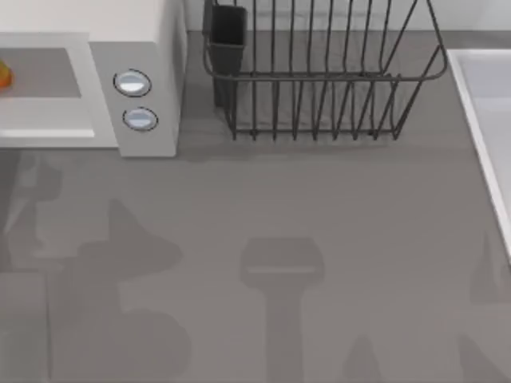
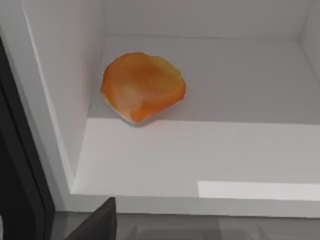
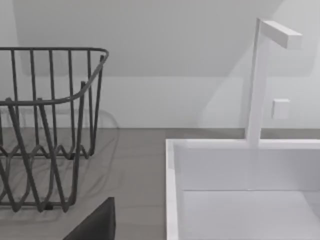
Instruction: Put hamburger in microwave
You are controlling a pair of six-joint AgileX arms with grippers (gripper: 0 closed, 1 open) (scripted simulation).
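Grey table [image 1: 319,207] carries the microwave [image 1: 152,32]; hamburger [image 2: 142,86] lies inside, cut off from above.

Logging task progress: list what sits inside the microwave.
The hamburger lies on the microwave cavity floor, beside a side wall. The cavity's far side is in frame.

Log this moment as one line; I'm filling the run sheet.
hamburger: inside microwave cavity, free | left gripper: at cavity mouth | dish rack: untouched
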